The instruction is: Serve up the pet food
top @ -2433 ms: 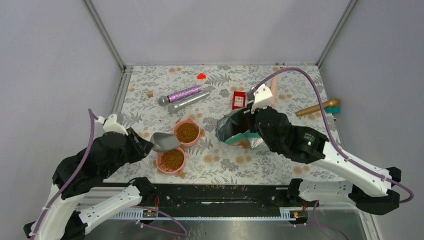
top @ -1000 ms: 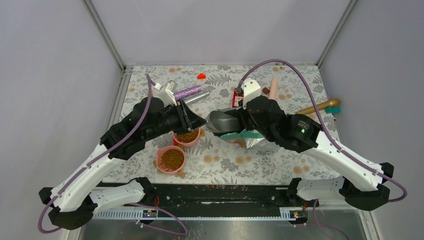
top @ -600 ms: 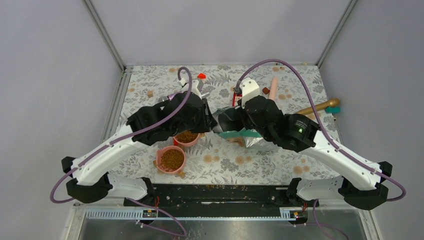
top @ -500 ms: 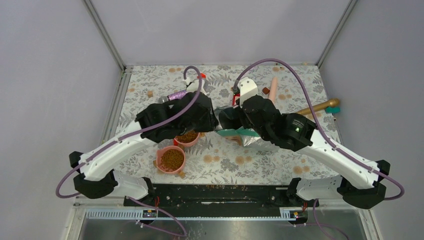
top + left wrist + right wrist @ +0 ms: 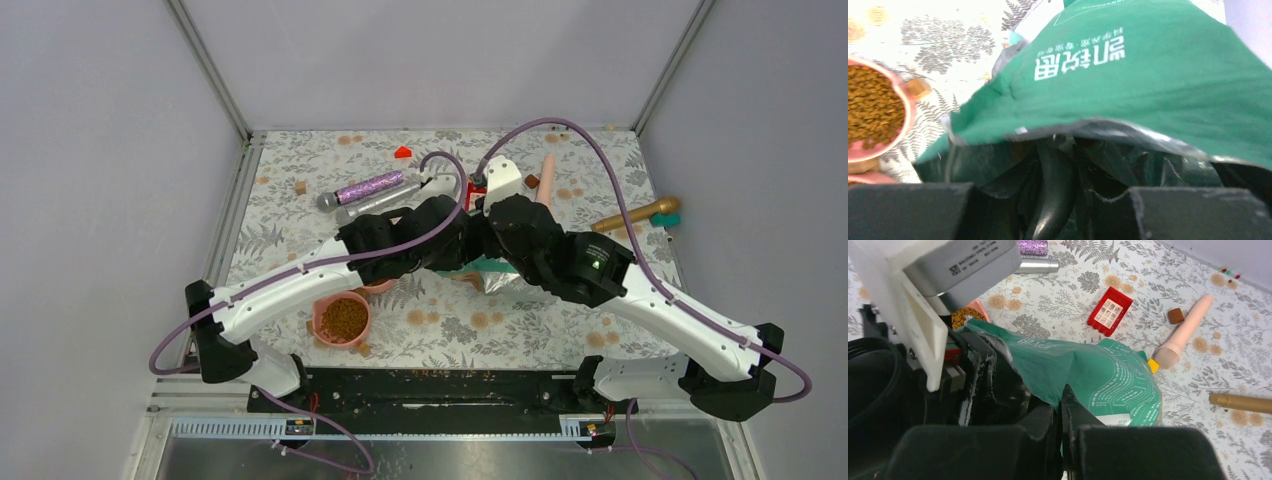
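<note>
Table point(image 5: 270, 235) covered with a fern-and-flower print cloth, enclosed by pale grey walls. Centre: the teal-green and silver pouch point(image 5: 492, 272), lying with its mouth toward the left arm. Right gripper point(image 5: 1060, 407): fingers drawn nearly together, pinching the upper edge of the pouch mouth. Left gripper point(image 5: 1050, 205): at the mouth, with a dark curved object running between its fingers into the foil-lined opening; whether the fingers clamp it cannot be told. Kibble point(image 5: 343, 318): brown pellets filling the near pink bowl point(image 5: 316, 320), close to the table's front edge and left of the pouch. A second pink bowl point(image 5: 904, 107), also holding kibble, stands just beside the pouch mouth and is mostly hidden under the left arm in the overhead view. Far side of the table: a purple glitter microphone point(image 5: 365, 188) and a silver microphone point(image 5: 378, 204) side by side, a red block point(image 5: 1109, 311), a peach cylinder point(image 5: 1182, 332), a gold microphone point(image 5: 633, 214).
</note>
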Robot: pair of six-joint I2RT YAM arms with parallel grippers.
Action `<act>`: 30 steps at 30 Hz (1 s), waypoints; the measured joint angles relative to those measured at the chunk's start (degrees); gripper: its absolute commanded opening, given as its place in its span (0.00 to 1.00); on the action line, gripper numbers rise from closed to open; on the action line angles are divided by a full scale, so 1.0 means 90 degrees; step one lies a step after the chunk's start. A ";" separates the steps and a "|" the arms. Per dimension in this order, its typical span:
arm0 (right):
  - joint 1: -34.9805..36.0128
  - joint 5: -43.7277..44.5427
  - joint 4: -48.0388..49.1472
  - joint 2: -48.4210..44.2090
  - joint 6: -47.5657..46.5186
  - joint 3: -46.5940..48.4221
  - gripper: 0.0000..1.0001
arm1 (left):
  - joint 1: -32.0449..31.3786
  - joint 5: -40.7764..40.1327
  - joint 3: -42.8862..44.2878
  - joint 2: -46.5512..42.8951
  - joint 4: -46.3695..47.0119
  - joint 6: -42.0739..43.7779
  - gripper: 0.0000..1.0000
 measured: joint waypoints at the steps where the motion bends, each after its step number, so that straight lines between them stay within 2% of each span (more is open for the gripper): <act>1: 0.0000 -0.0002 0.0063 -0.0070 0.0066 -0.0073 0.00 | 0.0017 0.0051 -0.0112 -0.0017 0.0155 0.0024 0.00; 7: -0.0002 -0.0012 0.0435 -0.0549 0.0520 -0.0612 0.00 | 0.0282 0.0568 -0.1899 -0.1032 0.1868 -0.0097 0.00; 10: 0.0032 -0.0138 0.0775 -0.0741 0.0738 -0.0947 0.00 | 0.0529 0.1025 -0.3252 -0.2018 0.3198 -0.0481 0.00; 14: 0.0034 -0.0138 0.0998 -0.0872 0.0848 -0.1107 0.00 | 0.0896 0.1498 -0.4359 -0.3232 0.4022 -0.1025 0.00; 18: 0.0002 -0.0053 0.1015 -0.0923 0.0857 -0.1112 0.00 | 0.0979 0.1625 -0.4930 -0.3949 0.4418 -0.1285 0.00; 23: 0.0000 -0.0075 0.1061 -0.0928 0.0857 -0.1129 0.00 | 0.1052 0.1579 -0.5321 -0.4782 0.4420 -0.1460 0.00; 30: 0.0027 -0.0500 0.1241 -0.0930 0.0860 -0.1217 0.00 | 0.1088 0.1559 -0.5853 -0.5591 0.4515 -0.1734 0.00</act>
